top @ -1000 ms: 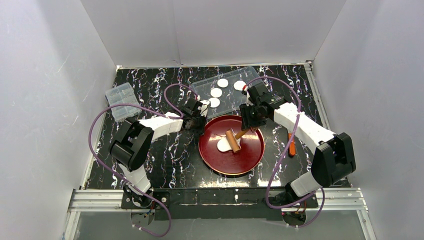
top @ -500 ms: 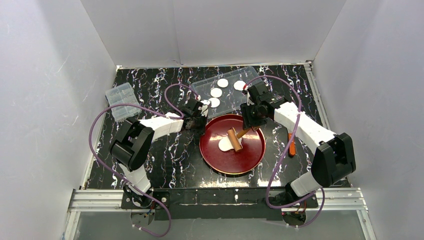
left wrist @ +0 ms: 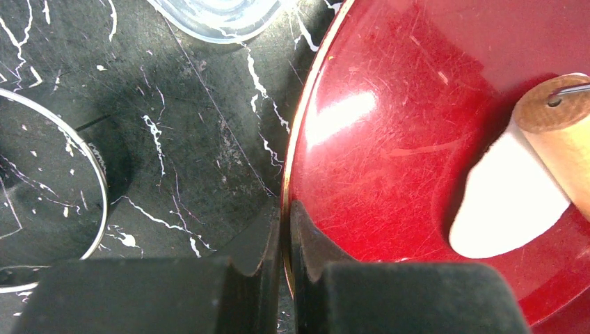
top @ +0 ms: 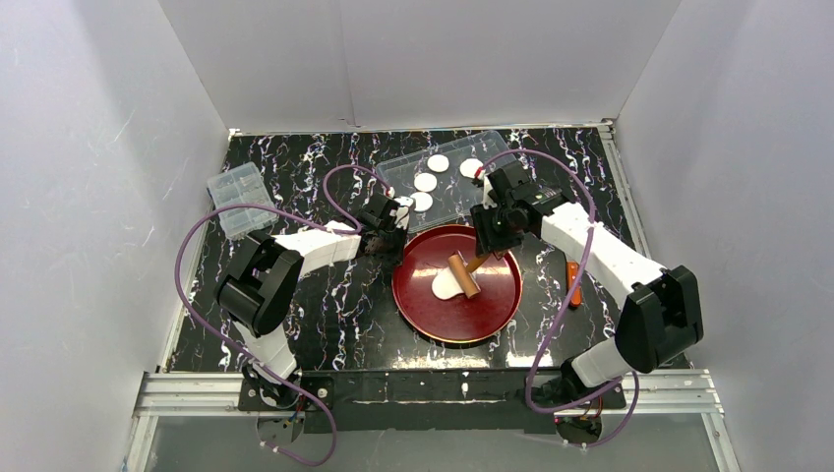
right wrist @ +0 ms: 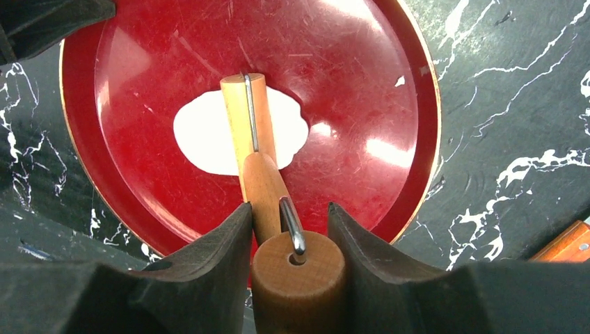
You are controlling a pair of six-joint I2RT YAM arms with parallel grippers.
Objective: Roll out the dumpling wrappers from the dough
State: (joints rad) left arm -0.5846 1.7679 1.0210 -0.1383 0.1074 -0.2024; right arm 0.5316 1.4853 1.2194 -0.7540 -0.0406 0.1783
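right tool: clamped on rolling pin handle | left tool: shut on plate rim | dough ahead of right tool: judged soft, sticky; rolled, not gripped

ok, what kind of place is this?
Likely a robot lab test cell, not a kitchen: white panel walls, aluminium mounting rail, marble-print tabletop with dough on a red plate.

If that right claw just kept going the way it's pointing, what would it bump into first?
Likely the dough on the red plate: the right gripper holds the rolling pin, whose roller lies across that dough straight ahead. Depth is hard to judge.
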